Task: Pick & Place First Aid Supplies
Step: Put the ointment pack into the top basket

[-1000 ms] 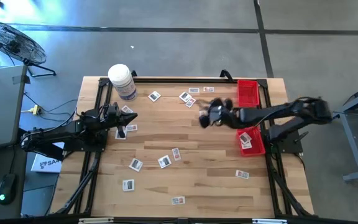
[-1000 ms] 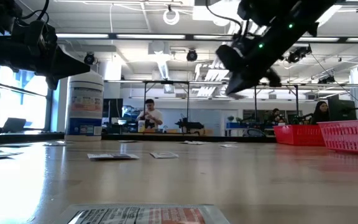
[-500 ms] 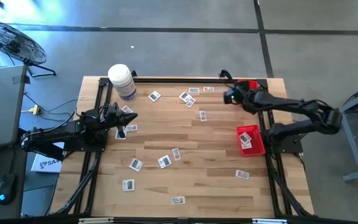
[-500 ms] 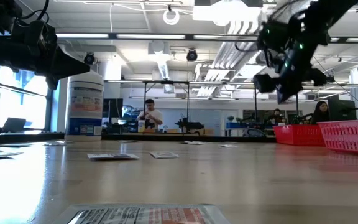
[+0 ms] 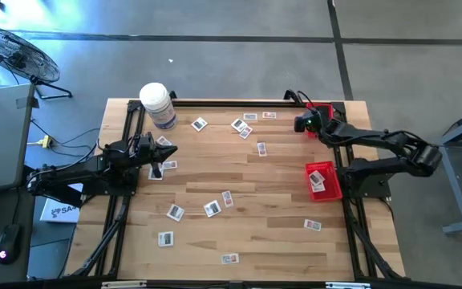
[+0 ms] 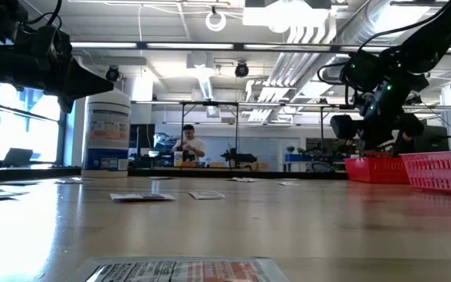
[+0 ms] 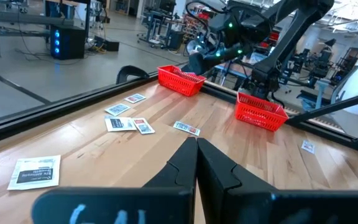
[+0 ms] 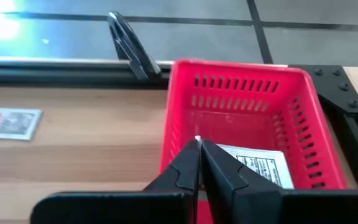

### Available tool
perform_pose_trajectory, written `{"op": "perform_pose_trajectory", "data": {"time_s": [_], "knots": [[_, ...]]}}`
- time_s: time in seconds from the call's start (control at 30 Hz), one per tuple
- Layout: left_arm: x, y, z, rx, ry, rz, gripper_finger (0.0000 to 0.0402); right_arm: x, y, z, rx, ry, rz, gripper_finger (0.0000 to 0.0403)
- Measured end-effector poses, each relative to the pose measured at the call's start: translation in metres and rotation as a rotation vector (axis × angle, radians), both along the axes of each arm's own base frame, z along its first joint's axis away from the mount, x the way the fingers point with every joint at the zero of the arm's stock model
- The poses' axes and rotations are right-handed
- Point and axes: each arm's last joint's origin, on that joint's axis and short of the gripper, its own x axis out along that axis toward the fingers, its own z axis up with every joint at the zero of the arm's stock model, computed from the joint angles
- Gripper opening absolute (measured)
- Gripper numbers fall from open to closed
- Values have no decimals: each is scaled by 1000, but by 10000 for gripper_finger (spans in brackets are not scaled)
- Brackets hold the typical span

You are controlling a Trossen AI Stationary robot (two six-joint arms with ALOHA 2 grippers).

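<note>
**Right gripper at the far red basket**

We see the right gripper (image 5: 301, 124) hanging over the near edge of the far red basket (image 8: 247, 118), its fingers nearly touching, with a packet (image 8: 260, 167) lying in the basket just past their tips; whether they grip it we cannot tell. The left gripper (image 5: 164, 152) waits at the table's left side, fingers pressed together and holding nothing. More white packets (image 5: 212, 208) lie scattered over the wooden table (image 5: 271, 201). A second red basket (image 5: 324, 181) holds packets too. A white jar (image 5: 158, 105) stands at the far left corner.
</note>
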Motion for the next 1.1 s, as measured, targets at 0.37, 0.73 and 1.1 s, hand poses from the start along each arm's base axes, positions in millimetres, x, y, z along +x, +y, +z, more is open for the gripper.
{"op": "perform_pose_trajectory", "data": {"time_s": [0.37, 0.73, 1.1], "knots": [[0, 0, 0, 0, 0, 0, 1, -4, -1, -2, 15, -36, -53, 102], [0, 0, 0, 0, 0, 0, 1, 55, 22, 35, -52, -166, 557, 104], [0, 0, 0, 0, 0, 0, 1, 107, 73, -3, 20, -134, 878, 87]]}}
